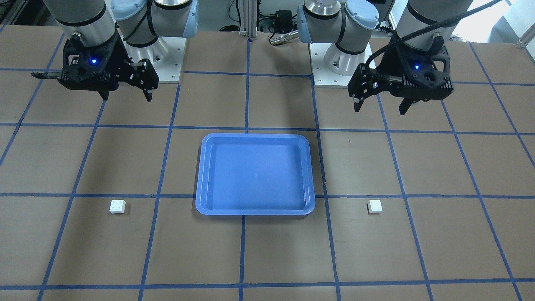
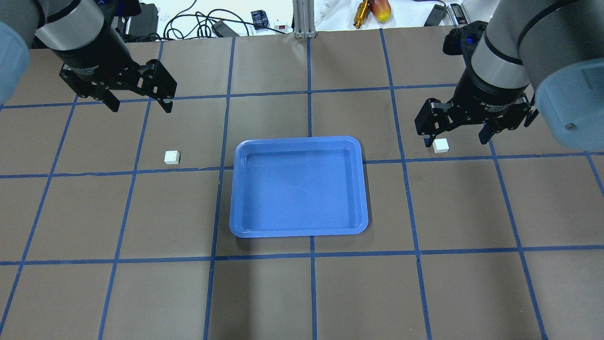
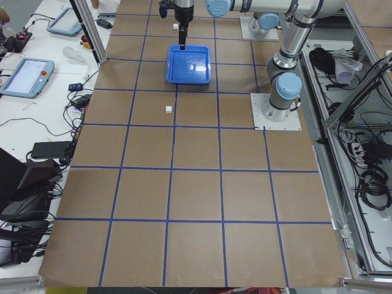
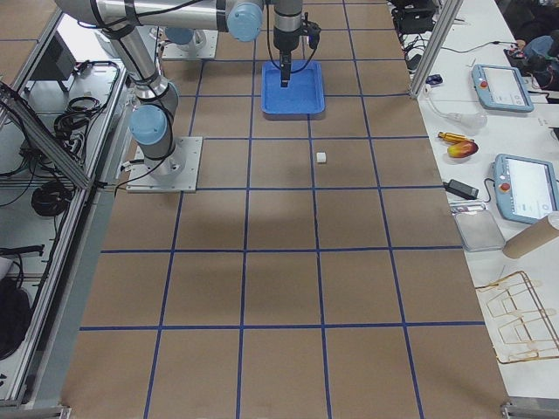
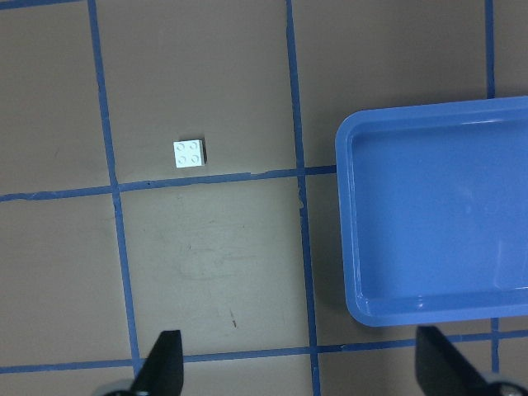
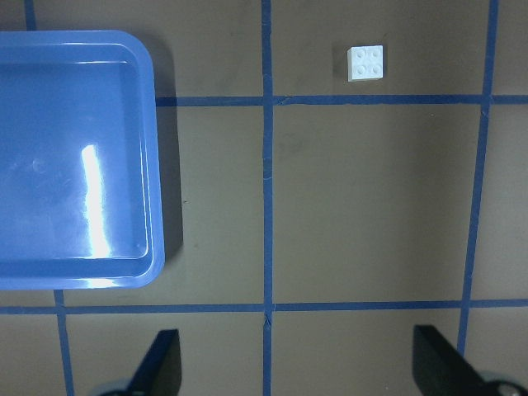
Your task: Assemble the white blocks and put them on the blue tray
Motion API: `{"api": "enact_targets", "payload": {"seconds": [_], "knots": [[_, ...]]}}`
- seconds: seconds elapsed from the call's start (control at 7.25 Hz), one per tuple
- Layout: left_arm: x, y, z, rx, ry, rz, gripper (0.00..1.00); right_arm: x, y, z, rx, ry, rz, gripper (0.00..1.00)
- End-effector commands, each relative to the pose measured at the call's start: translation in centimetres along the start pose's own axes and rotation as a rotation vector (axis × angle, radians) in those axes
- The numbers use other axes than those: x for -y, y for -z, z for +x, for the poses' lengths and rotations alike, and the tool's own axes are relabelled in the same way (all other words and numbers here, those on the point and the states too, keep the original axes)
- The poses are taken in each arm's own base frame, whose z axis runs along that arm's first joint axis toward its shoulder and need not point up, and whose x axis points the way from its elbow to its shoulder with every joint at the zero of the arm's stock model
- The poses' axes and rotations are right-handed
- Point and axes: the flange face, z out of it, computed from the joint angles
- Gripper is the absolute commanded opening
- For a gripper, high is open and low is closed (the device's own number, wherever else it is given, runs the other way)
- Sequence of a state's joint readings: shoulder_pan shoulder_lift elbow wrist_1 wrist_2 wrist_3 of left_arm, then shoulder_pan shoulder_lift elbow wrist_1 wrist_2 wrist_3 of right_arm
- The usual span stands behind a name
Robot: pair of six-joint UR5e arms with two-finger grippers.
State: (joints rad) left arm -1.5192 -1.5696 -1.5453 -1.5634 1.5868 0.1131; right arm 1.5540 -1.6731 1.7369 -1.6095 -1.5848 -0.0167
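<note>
The blue tray [image 2: 299, 189] lies empty in the middle of the table, also in the front view [image 1: 255, 173]. One white block [image 2: 171, 157] sits on the table left of the tray, and the other white block [image 2: 440, 145] sits to its right. My left gripper [image 2: 139, 105] is open and empty, held above the table beyond the left block [image 5: 190, 153]. My right gripper [image 2: 457, 139] is open and empty, held above the table near the right block [image 6: 366, 63], not touching it. Both blocks lie studs up and apart from each other.
Blue tape lines divide the brown table into squares. Cables, tools and an aluminium post [image 2: 302, 19] lie past the far edge. The arm bases [image 1: 334, 62] stand on white plates on the robot's side of the table.
</note>
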Motion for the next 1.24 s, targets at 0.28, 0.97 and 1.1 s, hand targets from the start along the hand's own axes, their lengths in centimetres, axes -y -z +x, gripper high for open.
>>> {"api": "enact_targets", "payload": {"seconds": [0.28,0.97,1.1], "knots": [[7.5,-15.0,-4.3,0.034,-0.049,-0.101,1.0,0.0,0.1,0.0,-0.001,-0.009,0.002,1.0],[9.5,-29.0,-9.8,0.04,-0.05,-0.086,1.0,0.1,0.2,0.1,0.008,-0.011,0.004,1.0],[9.3,-30.3,-9.7,0.032,-0.051,-0.098,1.0,0.3,0.1,0.4,0.011,-0.009,0.004,1.0]]}}
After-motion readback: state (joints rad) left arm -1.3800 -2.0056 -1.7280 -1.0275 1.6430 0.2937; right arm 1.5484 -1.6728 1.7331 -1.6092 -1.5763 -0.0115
